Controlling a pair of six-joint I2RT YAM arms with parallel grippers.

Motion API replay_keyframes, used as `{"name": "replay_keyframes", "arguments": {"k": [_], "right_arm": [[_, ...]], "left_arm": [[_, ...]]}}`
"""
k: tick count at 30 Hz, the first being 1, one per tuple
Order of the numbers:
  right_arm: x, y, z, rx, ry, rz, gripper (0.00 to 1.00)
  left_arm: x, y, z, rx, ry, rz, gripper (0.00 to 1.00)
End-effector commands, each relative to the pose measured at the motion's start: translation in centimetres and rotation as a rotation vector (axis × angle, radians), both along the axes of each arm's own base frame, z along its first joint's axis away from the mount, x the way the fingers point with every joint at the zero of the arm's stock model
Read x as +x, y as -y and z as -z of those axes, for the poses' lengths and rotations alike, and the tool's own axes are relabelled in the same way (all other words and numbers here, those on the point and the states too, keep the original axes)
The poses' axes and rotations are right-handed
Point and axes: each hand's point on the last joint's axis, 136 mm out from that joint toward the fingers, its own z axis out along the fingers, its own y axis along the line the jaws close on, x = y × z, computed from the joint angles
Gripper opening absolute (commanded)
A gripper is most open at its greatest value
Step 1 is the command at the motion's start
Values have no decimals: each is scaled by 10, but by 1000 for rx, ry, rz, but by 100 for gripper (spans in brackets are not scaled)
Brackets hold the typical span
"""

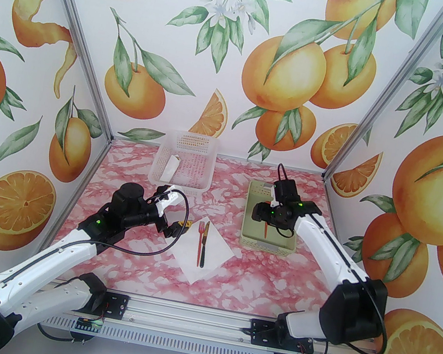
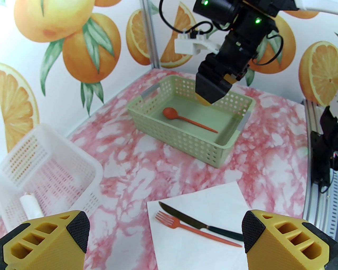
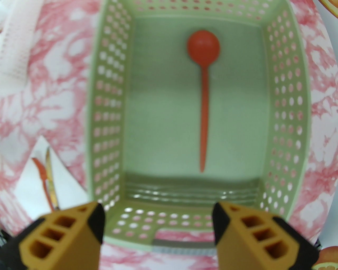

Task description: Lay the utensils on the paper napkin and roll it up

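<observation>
- Spoon [image 3: 203, 79]: flat on the floor of the green basket [image 3: 111, 105], alone there; the basket sits toward the far right corner of the table [image 1: 269, 290]
- Long axis: runs with the basket's long sides, bowl at the far end, handle tip pointing at the near end wall
- Right gripper [image 3: 158, 224]: above the basket's near end wall, aimed down into it, jaws apart at a middling width, nothing between them
- Key relation: the spoon lies ahead of and below this gripper, deeper into the basket; the handle crosses the finger-to-finger line at about a right angle and sits off-centre, nearer the right finger
- Judgement: the pick calls for a reach forward and down plus a small shift right; closing would then pinch across the handle. It is thin and flat on the floor, so the tips must get very low
- Left gripper [image 2: 166, 234]: wide open, empty, by the napkin's left corner, well apart from the spoon; the right arm is plainly the nearer one
- Napkin [image 1: 221, 252]: flat, set cornerwise mid-table toward the near edge; fork [image 2: 198, 231] and knife [image 2: 190, 221] lie side by side along its diagonal, fork left, heads toward the far edge
- Progress, as judged: two of three utensils placed, bare paper right of the knife, rolling not begun
</observation>
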Motion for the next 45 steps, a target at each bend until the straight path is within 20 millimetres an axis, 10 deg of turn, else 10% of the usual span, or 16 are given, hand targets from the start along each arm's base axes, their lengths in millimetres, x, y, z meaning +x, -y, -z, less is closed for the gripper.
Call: {"name": "replay_keyframes", "arguments": {"k": [1, 20, 45], "right_arm": [[5, 8, 10, -42, -37, -15, 73], [34, 41, 84, -88, -201, 29, 59], [48, 47, 132, -100, -331, 11, 21]], "left_arm": [[-2, 1, -12, -17, 45, 13, 100], [-1, 1, -10, -11, 41, 9, 100], [0, 0, -8, -1, 41, 4, 100]]}}
